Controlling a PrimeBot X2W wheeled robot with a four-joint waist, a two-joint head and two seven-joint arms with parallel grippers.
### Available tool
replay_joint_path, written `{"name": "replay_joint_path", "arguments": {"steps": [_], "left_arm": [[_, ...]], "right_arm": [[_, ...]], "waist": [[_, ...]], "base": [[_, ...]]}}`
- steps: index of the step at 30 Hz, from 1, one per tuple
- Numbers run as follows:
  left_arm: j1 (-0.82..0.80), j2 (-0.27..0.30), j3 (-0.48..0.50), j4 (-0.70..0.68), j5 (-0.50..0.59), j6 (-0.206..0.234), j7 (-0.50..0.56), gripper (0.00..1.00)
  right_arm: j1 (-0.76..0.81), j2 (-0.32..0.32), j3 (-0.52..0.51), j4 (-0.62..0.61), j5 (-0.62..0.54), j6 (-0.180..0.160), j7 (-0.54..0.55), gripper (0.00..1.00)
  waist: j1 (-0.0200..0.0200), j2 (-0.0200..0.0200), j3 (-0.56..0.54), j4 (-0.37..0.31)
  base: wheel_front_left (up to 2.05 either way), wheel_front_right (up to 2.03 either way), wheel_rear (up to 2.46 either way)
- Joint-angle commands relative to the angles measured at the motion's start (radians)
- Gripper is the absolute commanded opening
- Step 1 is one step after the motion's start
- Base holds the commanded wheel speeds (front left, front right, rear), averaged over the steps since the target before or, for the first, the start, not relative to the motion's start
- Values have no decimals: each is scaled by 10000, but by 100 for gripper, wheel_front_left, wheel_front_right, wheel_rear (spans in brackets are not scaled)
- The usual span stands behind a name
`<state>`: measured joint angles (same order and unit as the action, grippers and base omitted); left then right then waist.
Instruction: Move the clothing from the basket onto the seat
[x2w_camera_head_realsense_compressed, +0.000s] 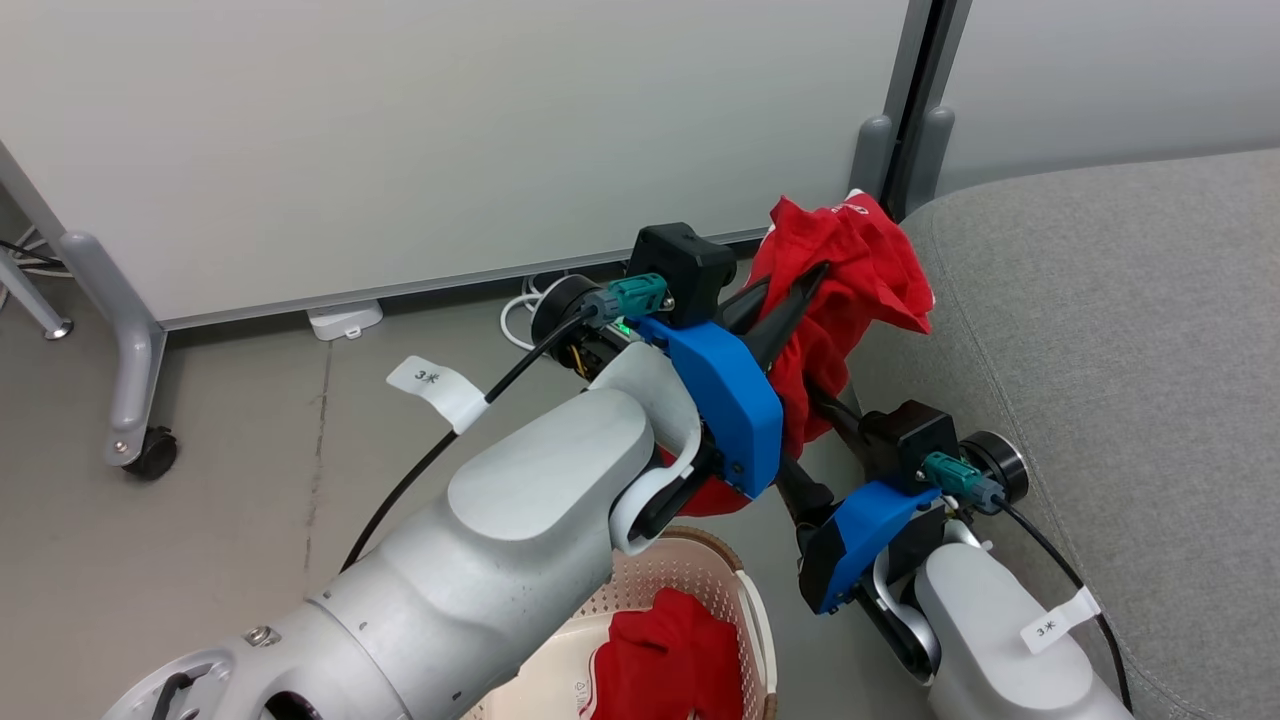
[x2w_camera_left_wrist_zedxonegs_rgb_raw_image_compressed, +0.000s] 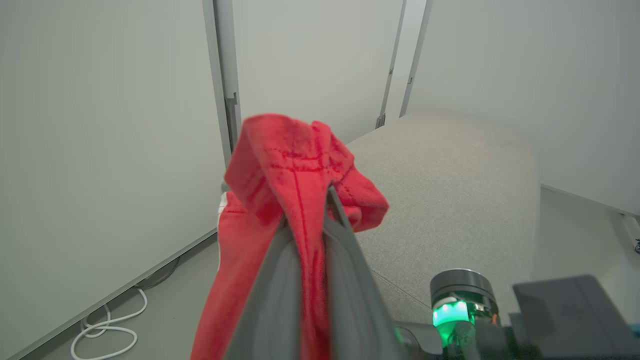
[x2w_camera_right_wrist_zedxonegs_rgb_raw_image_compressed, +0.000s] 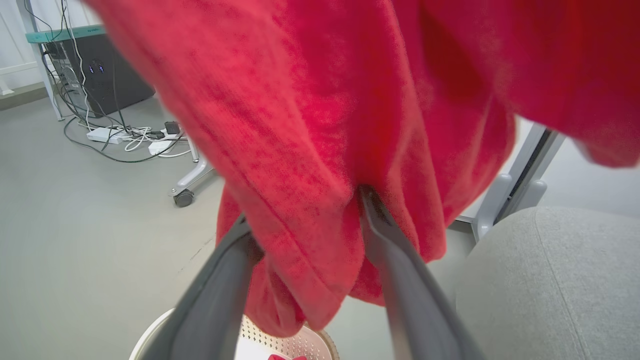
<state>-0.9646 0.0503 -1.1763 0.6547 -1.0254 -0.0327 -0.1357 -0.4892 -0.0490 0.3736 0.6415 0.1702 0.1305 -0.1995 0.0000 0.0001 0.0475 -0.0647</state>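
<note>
Left tool (x2w_camera_left_wrist_zedxonegs_rgb_raw_image_compressed: 309, 212) pinches one red garment (x2w_camera_head_realsense_compressed: 850, 270) (right tool (x2w_camera_right_wrist_zedxonegs_rgb_raw_image_compressed: 306, 207) spread wide); second garment (x2w_camera_head_realsense_compressed: 665, 650) lies in the one basket (x2w_camera_head_realsense_compressed: 740, 580).

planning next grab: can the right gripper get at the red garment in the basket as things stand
Probably not: the lifted garment, held by the left gripper, hangs between the open fingers of the right gripper, above the basket and the garment inside.

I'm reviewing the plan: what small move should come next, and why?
Probably close the right gripper on the hanging fabric. The left gripper is shut on the red garment, lifted above the basket beside the seat; its lower folds hang between the right gripper's open fingers, so a second grip should steady the carry.
</note>
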Motion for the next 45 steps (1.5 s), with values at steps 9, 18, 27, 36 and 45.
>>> {"name": "replay_joint_path", "arguments": {"steps": [9, 18, 27, 36, 45], "left_arm": [[-301, 1, -313, 187, -397, 97, -269, 0], [-437, 1, -549, 472, -639, 50, -358, 0], [-505, 1, -739, 554, -755, -8, -312, 0], [-503, 1, -857, 646, -865, 45, -304, 100], [-519, 2, -849, 771, -811, 99, -700, 100]], "right_arm": [[-398, -25, 297, 653, 346, 5, -308, 0], [-418, -25, 544, 962, 623, 5, -416, 0], [-474, -25, 670, 1150, 874, 5, -484, 0], [-555, -25, 695, 1276, 894, 5, -539, 0], [-598, -25, 666, 1308, 858, 5, -584, 0]], "waist": [[0, -1, -73, -46], [0, -1, -168, -173], [0, -1, -197, -254], [0, -1, -212, -278], [0, -1, -203, -275]], "base": [[0, 0, 0], [0, 0, 0], [0, 0, 0], [0, 0, 0], [0, 0, 0]]}}
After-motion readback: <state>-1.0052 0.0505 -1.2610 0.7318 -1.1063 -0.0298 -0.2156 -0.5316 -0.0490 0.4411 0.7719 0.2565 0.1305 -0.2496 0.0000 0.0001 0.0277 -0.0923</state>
